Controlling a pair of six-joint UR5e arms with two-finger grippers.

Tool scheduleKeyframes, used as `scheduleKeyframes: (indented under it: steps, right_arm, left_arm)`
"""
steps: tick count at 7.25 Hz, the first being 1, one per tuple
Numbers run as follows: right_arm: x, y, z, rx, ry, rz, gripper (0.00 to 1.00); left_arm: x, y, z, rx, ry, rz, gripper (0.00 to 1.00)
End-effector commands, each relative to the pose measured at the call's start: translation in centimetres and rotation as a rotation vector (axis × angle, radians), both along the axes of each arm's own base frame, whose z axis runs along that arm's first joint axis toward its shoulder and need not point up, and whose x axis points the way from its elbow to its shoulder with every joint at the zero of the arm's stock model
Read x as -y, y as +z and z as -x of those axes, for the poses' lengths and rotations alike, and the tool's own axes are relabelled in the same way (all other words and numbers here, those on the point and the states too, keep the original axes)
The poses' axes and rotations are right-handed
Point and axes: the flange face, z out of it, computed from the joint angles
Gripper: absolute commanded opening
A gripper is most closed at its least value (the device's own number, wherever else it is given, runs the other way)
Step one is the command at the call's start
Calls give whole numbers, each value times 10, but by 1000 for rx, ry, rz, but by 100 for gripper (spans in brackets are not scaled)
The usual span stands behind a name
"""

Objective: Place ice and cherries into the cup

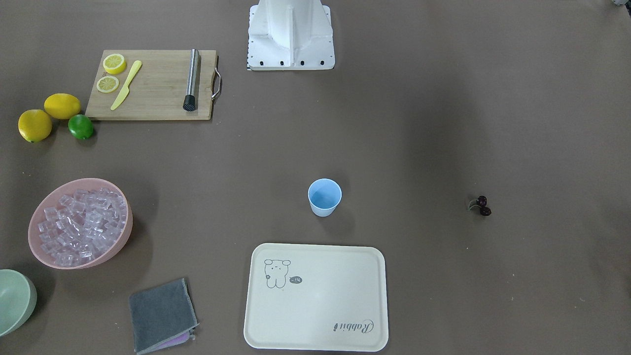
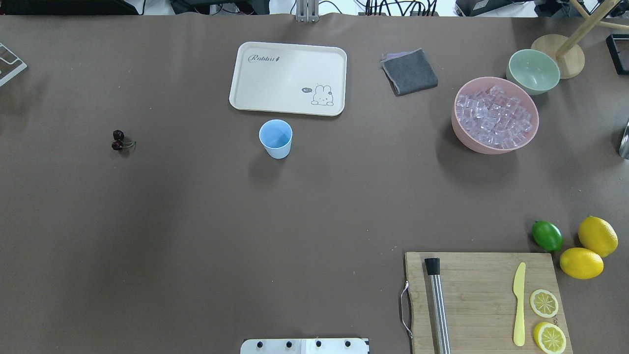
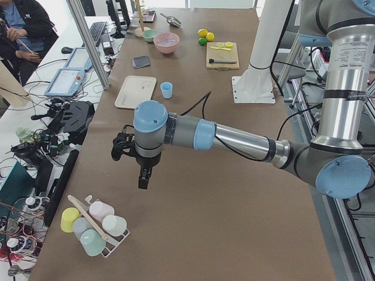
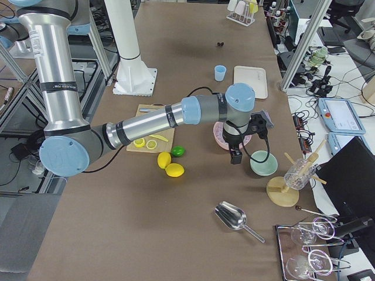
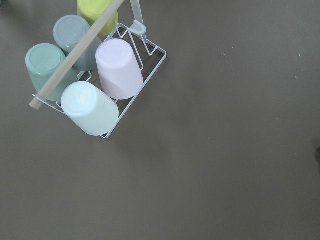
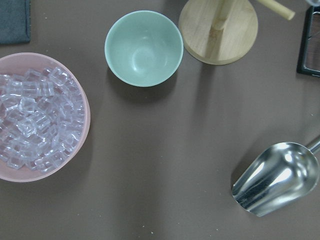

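Observation:
The light-blue cup (image 2: 275, 138) stands upright mid-table, in front of the cream tray (image 2: 255, 93). The ice (image 2: 494, 118) fills a pink bowl (image 2: 459, 132); it also shows in the right wrist view (image 6: 30, 120). The cherries (image 2: 118, 140) lie alone on the table, far to the cup's left. My left gripper (image 3: 142, 178) hangs above the table's left end, near a rack of cups (image 5: 95, 75). My right gripper (image 4: 235, 157) hangs by the pink bowl's outer side. Neither gripper's fingers show in a close view, so I cannot tell if they are open or shut.
A pale green bowl (image 6: 143, 47), a wooden stand (image 6: 218, 30) and a metal scoop (image 6: 275, 177) lie beyond the pink bowl. A grey cloth (image 2: 409, 72) lies by the tray. A cutting board (image 2: 484, 300) holds a muddler, knife and lemon slices; lemons and a lime (image 2: 547, 235) sit beside it.

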Motion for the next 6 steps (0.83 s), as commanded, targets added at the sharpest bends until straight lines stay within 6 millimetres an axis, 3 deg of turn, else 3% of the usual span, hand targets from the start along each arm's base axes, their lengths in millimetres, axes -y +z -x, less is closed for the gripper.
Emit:
scheduleKeyframes:
  steps: [1,2,3,5,6]
  right_arm:
    - [13,-13,106,-21,-149,-158,99]
    - [29,-15,132,-67,-180,-220,99]
    - [30,-6,163,-72,-225,-220,99]
    - [45,3,196,-62,-258,-238,98]
    - [59,-16,221,-53,-281,-266,98]
  left_arm:
    - [-1,-3,1,0,-2,-6,98]
    - [0,0,0,-1,1,0,98]
    - [1,1,0,0,2,1,98]
    - [-1,-4,2,-1,-1,-12,98]
    - [-1,-3,2,-1,-1,-11,98]
